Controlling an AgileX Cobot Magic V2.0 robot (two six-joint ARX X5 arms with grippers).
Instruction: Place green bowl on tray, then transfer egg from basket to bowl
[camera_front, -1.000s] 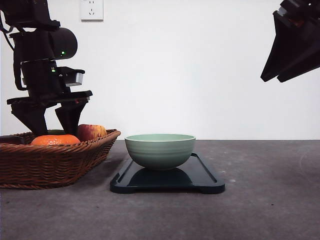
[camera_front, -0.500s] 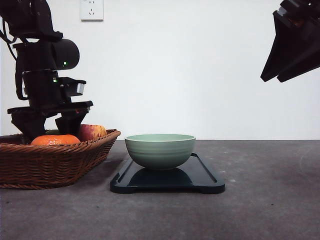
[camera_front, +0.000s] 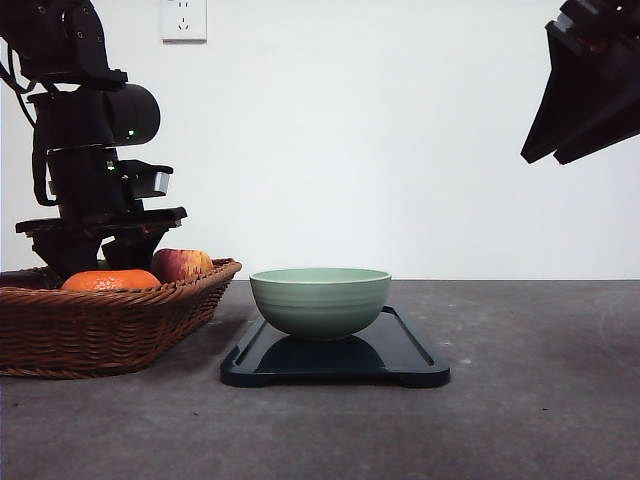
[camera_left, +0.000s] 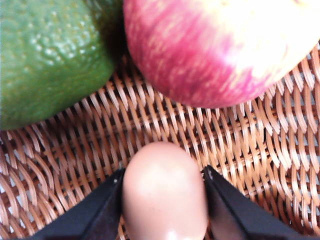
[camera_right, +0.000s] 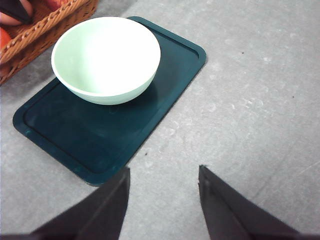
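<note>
Down in the basket (camera_front: 110, 325) on the left of the surface (camera_front: 520, 400), the left gripper (camera_left: 164, 187) has its fingers (camera_left: 100, 215) set on either side of the egg (camera_left: 165, 190), touching it on both flanks from what the wrist view shows, so I'd call that a pinch. The green bowl (camera_front: 320, 300) already sits on the tray (camera_front: 405, 355), toward the end nearer the basket, so that part looks done and the egg pickup is the step in hand.

To do it well, I'd say keep the squeeze light and centred on the egg's widest part, then lift straight up so it clears the apple (camera_left: 225, 50) and the green fruit (camera_left: 50, 60) sitting close by, plus the basket's flared side, before swinging over to the bowl. Lower it in rather than dropping it.

The right gripper (camera_right: 162, 200) hangs high above the surface beside the tray, fingers spread, holding nothing.

Count: one egg, one bowl, one tray, one basket, one apple, one green fruit, one tangerine (camera_front: 110, 280).
</note>
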